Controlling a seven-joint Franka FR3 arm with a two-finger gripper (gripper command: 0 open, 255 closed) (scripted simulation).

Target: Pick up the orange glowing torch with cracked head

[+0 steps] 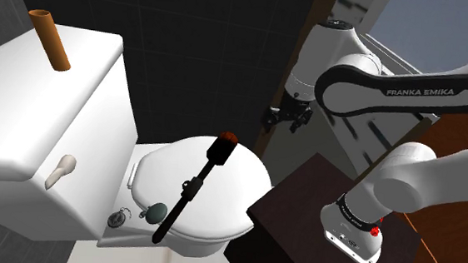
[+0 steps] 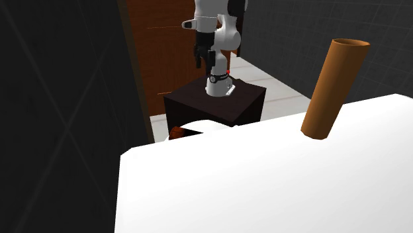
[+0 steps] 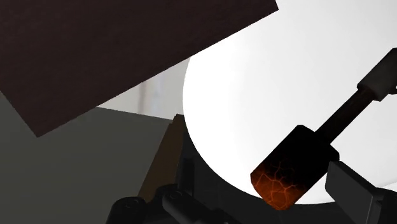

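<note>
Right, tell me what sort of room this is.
Most likely a bathroom: a white toilet with its lid down, the cistern behind it with a flush handle, and dark tiled walls.

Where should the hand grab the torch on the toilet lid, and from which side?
Probably the slim black shaft of the torch near its middle, the hand coming straight down from above, turned across it. It lies flat on the toilet lid, and its orange head is thicker.

FRANKA EMIKA on the arm (image 1: 410, 91).
</note>
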